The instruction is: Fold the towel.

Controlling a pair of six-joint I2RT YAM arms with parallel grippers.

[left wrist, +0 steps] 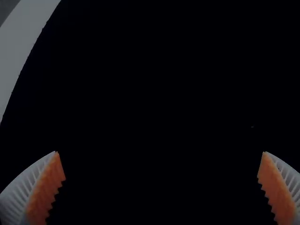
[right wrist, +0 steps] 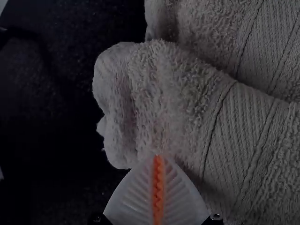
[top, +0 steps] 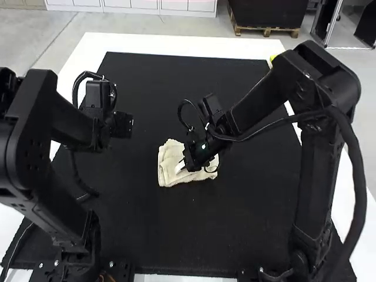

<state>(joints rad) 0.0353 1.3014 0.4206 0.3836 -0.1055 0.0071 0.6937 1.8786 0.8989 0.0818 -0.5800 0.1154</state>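
Lying on the black mat, near its middle: one towel, pale terry with ribbed bands, already a small folded bundle, its layers out of line and the near end rounded and puckered.

Item, right gripper: closed, pads meeting, tips at the towel's edge; no cloth can be made out between them (whether a thin pinch is caught beneath, I cannot tell).

Item, left gripper: spread wide, empty, over the mat and apart from the towel.

Probable step: finishing or straightening the last fold.

Hazards, by judgement: closed tips pushed sideways could ruck the upper layer; a lift with a snagged loop could drag the bundle open; a pinch through too few layers could leave the banded ends still more uneven.
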